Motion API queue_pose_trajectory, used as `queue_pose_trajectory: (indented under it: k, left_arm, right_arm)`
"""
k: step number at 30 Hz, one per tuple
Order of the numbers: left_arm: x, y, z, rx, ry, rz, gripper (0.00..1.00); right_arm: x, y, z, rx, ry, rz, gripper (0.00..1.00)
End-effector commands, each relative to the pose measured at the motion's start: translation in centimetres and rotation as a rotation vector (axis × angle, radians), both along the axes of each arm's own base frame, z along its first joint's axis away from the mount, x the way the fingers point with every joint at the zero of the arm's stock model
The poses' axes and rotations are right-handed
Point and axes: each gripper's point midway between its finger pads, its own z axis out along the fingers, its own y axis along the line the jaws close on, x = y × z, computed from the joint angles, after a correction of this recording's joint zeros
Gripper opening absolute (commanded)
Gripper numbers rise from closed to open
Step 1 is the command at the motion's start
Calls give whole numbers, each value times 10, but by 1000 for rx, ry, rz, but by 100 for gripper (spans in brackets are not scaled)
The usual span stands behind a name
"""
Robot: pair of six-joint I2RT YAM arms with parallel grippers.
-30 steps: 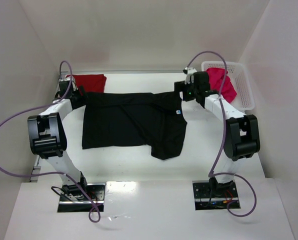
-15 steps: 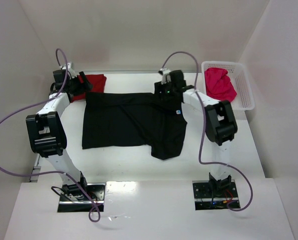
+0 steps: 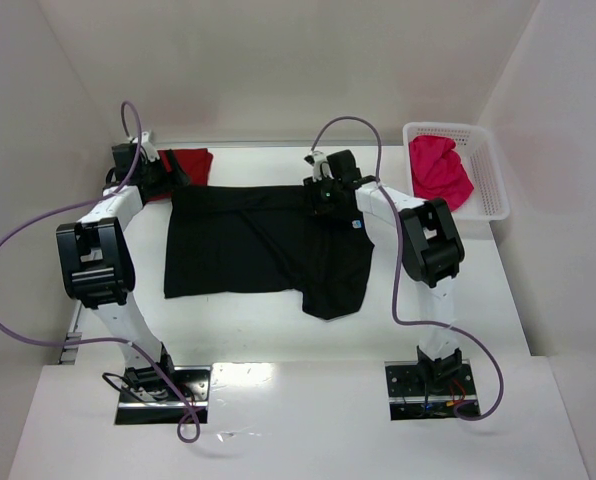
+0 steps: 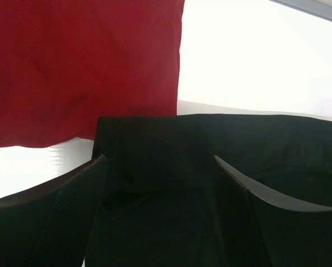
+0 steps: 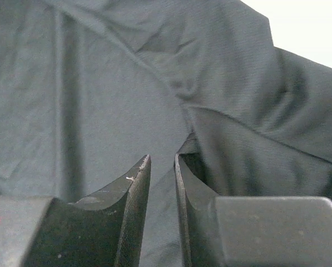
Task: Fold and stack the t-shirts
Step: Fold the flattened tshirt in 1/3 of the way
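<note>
The black t-shirt (image 3: 258, 245) lies spread on the table, partly folded, its far edge toward the back. My left gripper (image 3: 168, 175) is open at its back left corner; in the left wrist view the gripper (image 4: 159, 161) straddles black cloth (image 4: 221, 139). A folded dark red t-shirt (image 3: 186, 162) lies just behind that corner (image 4: 71, 67). My right gripper (image 3: 323, 195) sits low on the shirt's back edge near the collar. In the right wrist view its jaws (image 5: 162, 158) stand a narrow gap apart over the cloth (image 5: 99, 94), beside a raised fold. The pink-red t-shirt (image 3: 438, 168) is bunched in the basket.
A white mesh basket (image 3: 490, 170) stands at the back right against the wall. White walls close in the table on the left, back and right. Purple cables loop over both arms.
My right arm swung left from beside the basket to the black shirt's back edge, and its jaws narrowed from wide to a small gap. The left gripper shifted slightly near the corner.
</note>
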Motion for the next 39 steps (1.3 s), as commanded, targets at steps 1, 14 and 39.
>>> queue_pose_trajectory:
  k: [1,14,39]
  left_arm:
    - [14,1,18,38,-65,-31,82]
    - [-2,-1,24,53,-61,-42,81]
    - [-23,-312,-19,34,-11,-635,81]
  right_arm:
    - [-8,12,11,62,22,71,30]
    - [25,-32,30,-134,-148,-172,64]
    - [-19,-54,57,-81,-177,-217,33]
